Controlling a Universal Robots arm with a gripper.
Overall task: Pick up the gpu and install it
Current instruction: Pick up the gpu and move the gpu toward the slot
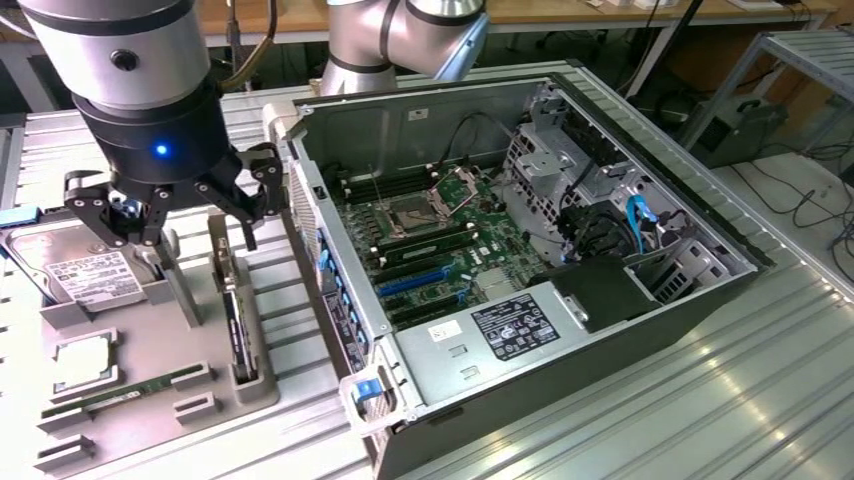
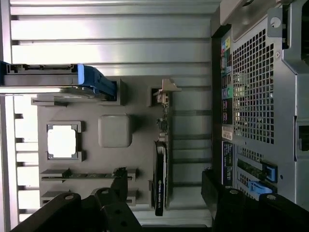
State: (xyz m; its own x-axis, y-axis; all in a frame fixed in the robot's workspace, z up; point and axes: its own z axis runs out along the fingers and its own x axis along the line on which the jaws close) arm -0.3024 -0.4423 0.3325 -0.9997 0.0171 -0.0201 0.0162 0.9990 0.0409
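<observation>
The gpu [image 1: 238, 330] stands on its edge in a slot of the grey holder tray [image 1: 160, 400], on the exterior view's left beside the open computer case [image 1: 561, 330]. Seen from the wrist, the gpu [image 2: 161, 164] is a thin dark strip with its metal bracket [image 2: 164, 92] at the far end. My gripper [image 1: 187, 235] hangs open just above the tray and over the card's bracket end. In the wrist view the gripper [image 2: 164, 191] has one black finger on each side of the card, neither touching it.
The tray also holds a hard drive [image 1: 87, 270], a CPU [image 1: 80, 360] and a RAM stick [image 1: 127, 390]. Inside the case, the motherboard shows blue expansion slots [image 1: 407, 282] and a silver power supply [image 1: 534, 320]. The case's rear panel [image 2: 251, 96] stands close to the gpu.
</observation>
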